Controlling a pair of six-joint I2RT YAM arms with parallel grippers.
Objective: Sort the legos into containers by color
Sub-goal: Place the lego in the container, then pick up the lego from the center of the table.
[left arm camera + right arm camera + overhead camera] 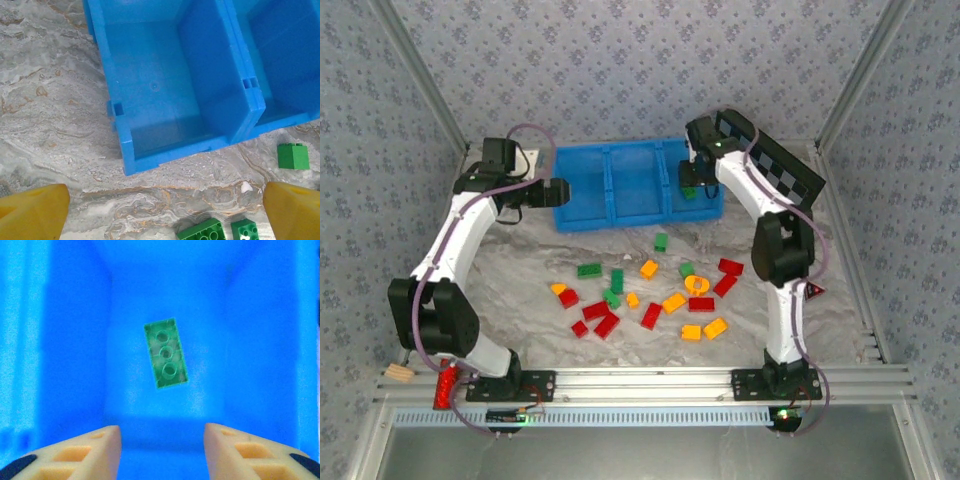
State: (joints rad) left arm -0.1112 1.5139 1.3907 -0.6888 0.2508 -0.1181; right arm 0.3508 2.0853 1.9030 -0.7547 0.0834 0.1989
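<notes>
The right gripper (161, 434) is hanging spread over the right compartment (75, 340), with a green lego (166, 354) lying below its fingertips. The left gripper (162, 215) is hovering spread, the left compartment (160, 90) just ahead and green legos (202, 231) below it.

Tray (582, 200): bright blue thruout, walls + floors same shade.
Surface (520, 290): grey-white marbled; tan/brown veins in left wrist view.
Loose pcs: red legos (651, 316), green legos (588, 269), orange-yellow legos (674, 303).
One green brick (166, 353) in the tray reads teal-ish in right wrist view. Prob. a blue cast, not its true shade.
Board (775, 155): black/white checks.
Enclosure walls (620, 60): pale grey-blue, small repeating floral print.
Left arm (460, 235) + right arm (750, 195): white shells, black joints.
Cables (525, 128): mauve-grey.
Left tool (166, 195): fingers (35, 212) yellow.
Right tool (162, 432): fingers (90, 450) pale orange-tan, black patches at outer corners.
</notes>
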